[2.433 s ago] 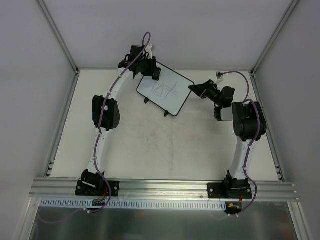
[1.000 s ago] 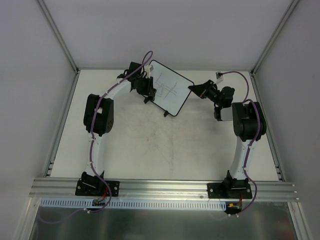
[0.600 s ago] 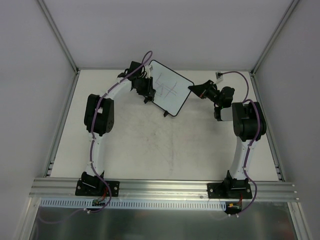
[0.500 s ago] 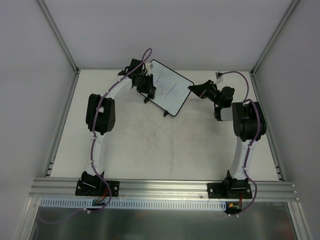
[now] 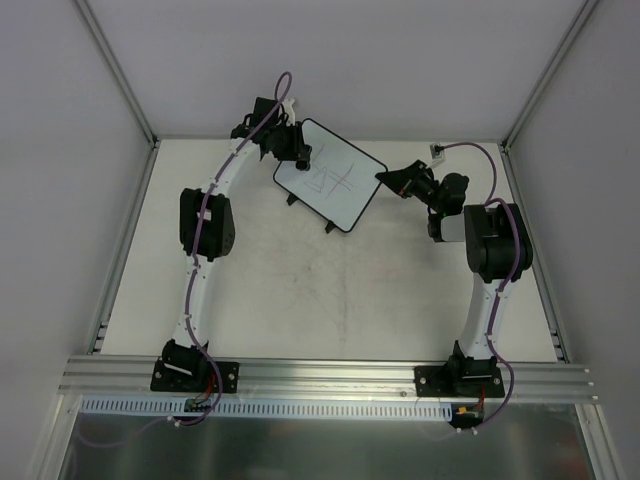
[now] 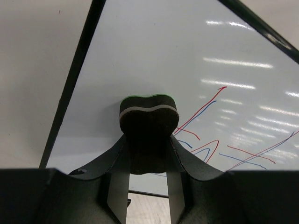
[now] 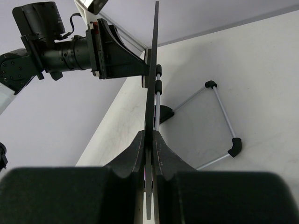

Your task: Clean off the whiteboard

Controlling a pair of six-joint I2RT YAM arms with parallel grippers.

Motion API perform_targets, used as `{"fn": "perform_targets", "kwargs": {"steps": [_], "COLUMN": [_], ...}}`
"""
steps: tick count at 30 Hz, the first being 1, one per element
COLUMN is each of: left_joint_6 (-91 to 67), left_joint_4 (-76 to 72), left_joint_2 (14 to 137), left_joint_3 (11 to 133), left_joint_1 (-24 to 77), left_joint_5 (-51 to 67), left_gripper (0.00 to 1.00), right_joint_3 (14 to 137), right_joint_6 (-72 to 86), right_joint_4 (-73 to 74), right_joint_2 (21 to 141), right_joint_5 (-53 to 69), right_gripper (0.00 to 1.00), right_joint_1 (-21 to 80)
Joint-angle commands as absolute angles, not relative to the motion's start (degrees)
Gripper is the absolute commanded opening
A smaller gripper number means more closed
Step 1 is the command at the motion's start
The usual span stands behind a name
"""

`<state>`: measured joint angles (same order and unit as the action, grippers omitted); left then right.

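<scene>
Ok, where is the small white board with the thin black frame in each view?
Top external: the black-framed whiteboard stands just above centre.
Left wrist: the whiteboard face fills most of the picture.
Right wrist: edge-on, a thin dark line up the middle.
Shared landmark: the left gripper, holding a dark eraser at the board's face.
</scene>
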<state>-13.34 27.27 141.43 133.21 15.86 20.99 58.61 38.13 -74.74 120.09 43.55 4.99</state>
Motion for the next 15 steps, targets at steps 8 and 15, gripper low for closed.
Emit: {"fn": "perform_targets", "kwargs": {"steps": [8,15], "left_joint_6": [-13.9,-14.3], "left_joint_4": [24.2,24.1], "left_joint_2": [143.0,137.6], "left_joint_3": [136.9,123.6], "left_joint_1": [15.6,15.7], "left_joint_5": [25.4,26.7], "left_gripper": [0.00,0.00], "right_joint_3": [60.1,63.4], "right_joint_6": [36.6,38.8], "right_joint_4": [-84.9,-85.2], "right_joint_2": [119.7,121.4], "right_joint_5": [49.0,51.9], "right_gripper": [0.00,0.00], "right_joint_1": [6.2,5.2]}}
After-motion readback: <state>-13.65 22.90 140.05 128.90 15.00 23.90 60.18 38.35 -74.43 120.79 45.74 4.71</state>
